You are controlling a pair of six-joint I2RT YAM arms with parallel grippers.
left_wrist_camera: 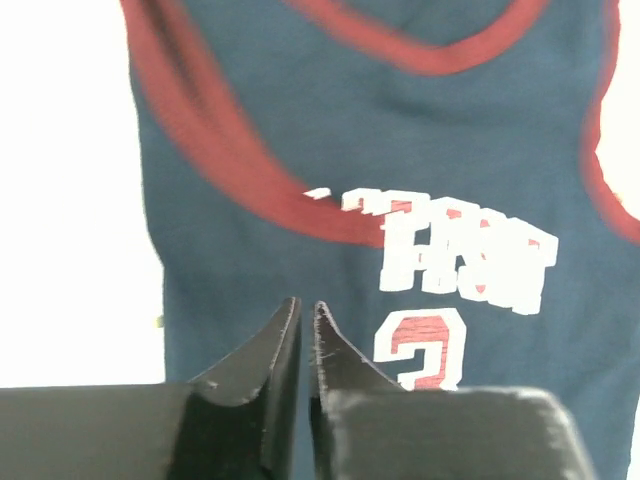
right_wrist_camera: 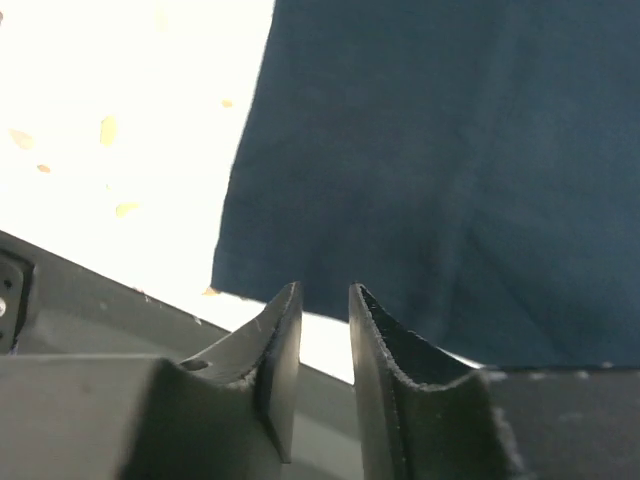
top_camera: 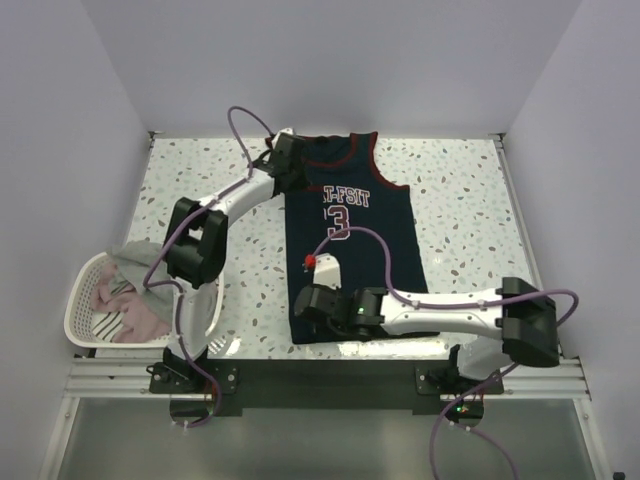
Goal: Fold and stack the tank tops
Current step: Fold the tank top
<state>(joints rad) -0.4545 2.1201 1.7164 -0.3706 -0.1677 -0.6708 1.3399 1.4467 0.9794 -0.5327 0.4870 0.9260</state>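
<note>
A navy tank top with dark red trim and white lettering lies flat, face up, on the speckled table. My left gripper hovers at its top left shoulder. In the left wrist view the jaws stand a thin slit apart over the navy cloth, with nothing between them. My right gripper is at the bottom left hem corner. In the right wrist view it is open and empty, just off the hem of the jersey. A grey tank top and pale pinkish ones are heaped in the basket.
A white slotted basket sits at the table's left near corner, beside the left arm's base. The dark rail of the table's near edge runs just below the hem. White walls close the table on three sides.
</note>
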